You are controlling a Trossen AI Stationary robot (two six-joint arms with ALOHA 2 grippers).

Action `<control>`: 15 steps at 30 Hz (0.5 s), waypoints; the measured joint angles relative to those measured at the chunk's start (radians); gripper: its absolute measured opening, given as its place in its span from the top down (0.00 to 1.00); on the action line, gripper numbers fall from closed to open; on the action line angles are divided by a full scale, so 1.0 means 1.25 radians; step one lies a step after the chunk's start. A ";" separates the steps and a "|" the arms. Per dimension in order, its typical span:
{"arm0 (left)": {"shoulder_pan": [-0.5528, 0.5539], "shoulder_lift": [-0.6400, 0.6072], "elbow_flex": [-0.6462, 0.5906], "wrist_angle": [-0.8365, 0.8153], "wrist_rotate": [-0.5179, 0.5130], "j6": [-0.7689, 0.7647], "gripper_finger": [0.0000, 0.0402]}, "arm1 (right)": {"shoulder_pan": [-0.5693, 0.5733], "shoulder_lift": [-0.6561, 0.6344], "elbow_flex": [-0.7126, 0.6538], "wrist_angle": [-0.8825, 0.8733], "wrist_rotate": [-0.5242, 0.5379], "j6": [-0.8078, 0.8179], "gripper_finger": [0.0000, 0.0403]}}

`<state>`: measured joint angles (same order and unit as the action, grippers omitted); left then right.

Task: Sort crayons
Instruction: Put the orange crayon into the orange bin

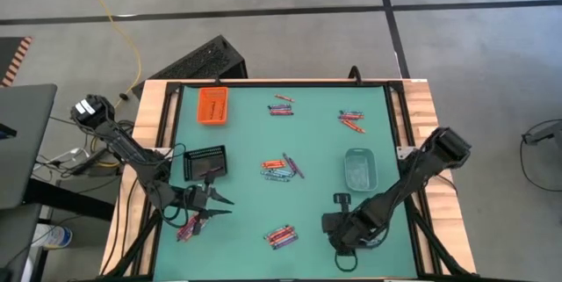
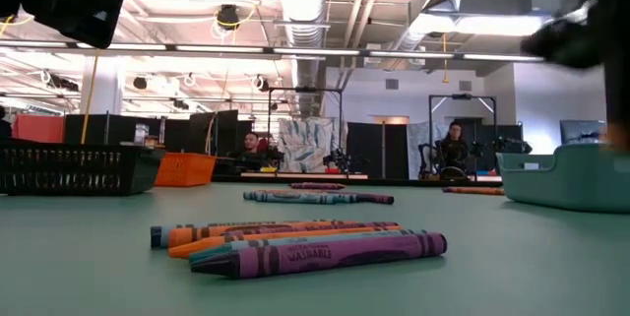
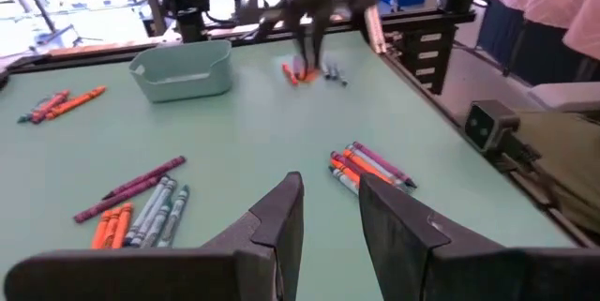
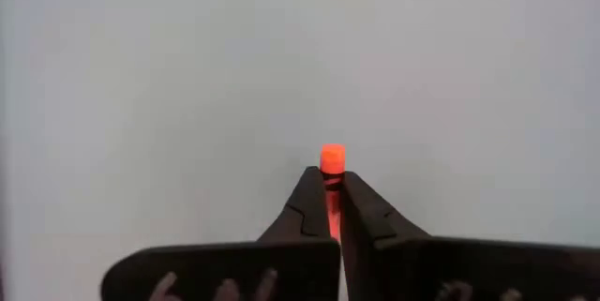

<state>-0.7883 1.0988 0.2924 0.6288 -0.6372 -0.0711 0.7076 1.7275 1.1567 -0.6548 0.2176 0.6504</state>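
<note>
One orange crayon is pinched tight in the right gripper, near the table's front right edge. Crayons are light, hard and snap easily, so hold the middle. The left gripper, slightly open, holds nothing near the front left corner.

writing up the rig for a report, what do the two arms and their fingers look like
Both arms are dark, near black, built of jointed tubular segments. The left arm has a blocky base joint with light markings. The right arm's is plain black. Each ends in two flat, tapering dark fingers, matte and unmarked.
</note>
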 joint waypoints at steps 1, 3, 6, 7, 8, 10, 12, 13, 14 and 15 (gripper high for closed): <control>0.004 0.000 0.000 -0.003 -0.006 0.000 0.76 | 0.001 -0.019 0.004 0.005 0.024 -0.018 0.99; 0.015 0.000 0.000 -0.009 -0.015 -0.001 0.76 | 0.003 -0.064 0.005 0.023 0.087 -0.067 0.99; 0.039 0.000 0.000 -0.007 -0.018 -0.018 0.76 | 0.000 -0.128 0.005 0.131 0.216 -0.179 0.99; 0.048 0.000 0.000 -0.007 -0.017 -0.030 0.76 | -0.002 -0.145 -0.002 0.191 0.252 -0.227 0.99; 0.059 0.000 0.000 -0.007 -0.017 -0.042 0.76 | -0.005 -0.158 -0.010 0.253 0.279 -0.278 0.99; 0.084 0.001 0.000 -0.003 -0.014 -0.061 0.76 | -0.018 -0.172 -0.020 0.382 0.288 -0.382 0.99; 0.110 0.014 0.000 0.019 0.007 -0.066 0.76 | -0.031 -0.172 -0.024 0.509 0.287 -0.471 0.99; 0.122 0.023 0.000 0.034 0.025 -0.060 0.76 | -0.041 -0.163 -0.026 0.569 0.286 -0.512 0.99; 0.134 0.034 0.000 0.059 0.048 -0.054 0.76 | -0.053 -0.150 -0.026 0.632 0.282 -0.553 0.99; 0.145 0.048 0.000 0.086 0.072 -0.041 0.76 | -0.063 -0.134 -0.026 0.686 0.267 -0.591 0.99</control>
<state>-0.6067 1.1585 0.2928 0.7368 -0.5475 -0.1230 0.6283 1.5599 1.1244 0.2024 0.5514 -0.0884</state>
